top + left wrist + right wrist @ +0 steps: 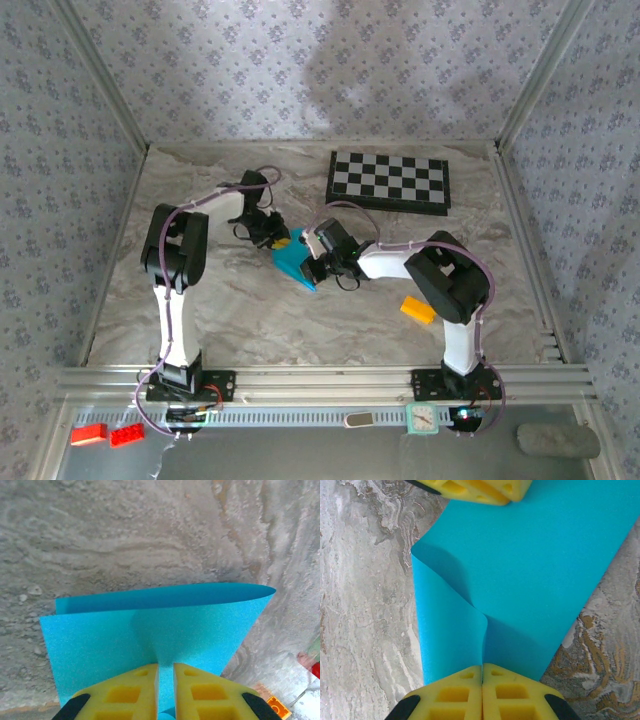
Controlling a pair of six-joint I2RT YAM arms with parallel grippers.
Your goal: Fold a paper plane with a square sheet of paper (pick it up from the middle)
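Note:
The square sheet of paper [293, 262] is bright cyan-blue and sits bent between the two grippers at the table's middle. My right gripper [318, 262] comes in from the right. In its wrist view the right gripper [482, 666] is shut on a raised ridge of the sheet [535, 565], with one flap standing up to the left. My left gripper [275, 238] reaches from the upper left. Its yellow fingertips [165, 666] stand a narrow gap apart over the sheet [150, 635], whose far edge curls upward. The left fingers [480, 490] are back from the paper's far edge.
A black-and-white chessboard [390, 182] lies at the back right. A small yellow-orange block [418, 310] sits on the marble table [250, 320] beside the right arm's base. Patterned walls and metal rails enclose the table. Red bricks [105, 434] lie below the front rail.

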